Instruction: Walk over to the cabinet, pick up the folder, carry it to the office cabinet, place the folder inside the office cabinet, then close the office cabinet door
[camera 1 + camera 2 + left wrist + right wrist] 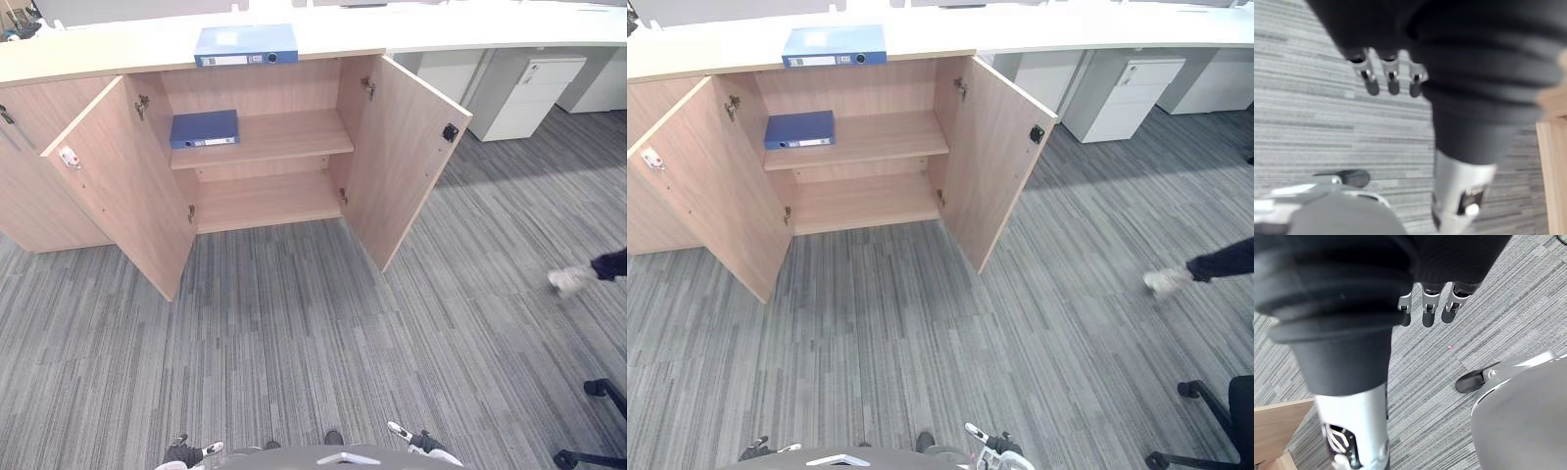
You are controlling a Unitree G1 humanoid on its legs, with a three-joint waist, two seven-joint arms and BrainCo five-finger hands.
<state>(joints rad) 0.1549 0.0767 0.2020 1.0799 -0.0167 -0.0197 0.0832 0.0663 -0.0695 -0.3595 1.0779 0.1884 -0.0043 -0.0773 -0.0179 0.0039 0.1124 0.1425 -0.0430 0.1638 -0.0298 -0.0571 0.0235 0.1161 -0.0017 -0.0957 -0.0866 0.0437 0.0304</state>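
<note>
Both doors of the wooden cabinet (257, 90) stood wide open as we faced it across the grey carpet (294, 323), the left door (118, 186) swung out to the left and the right door (404, 162) to the right. A blue folder (245, 44) lay flat on the cabinet's pale top, at the far edge of the scene, just above the open compartment. A second blue folder (204, 128) lay flat at the left end of the upper shelf (289, 137) inside. We were well apart from both. Our left hand (1392, 78) hung low over the carpet at the near left, its fingers loosely straight, slightly apart and holding nothing. Our right hand (1429, 308) hung the same way at the near right, empty, with its fingers relaxed. Far to the right stood a white drawer unit (534, 93). A person's leg and white shoe (568, 281) reached in from the right edge, and a black chair base (1215, 431) sat at the near right corner.
</note>
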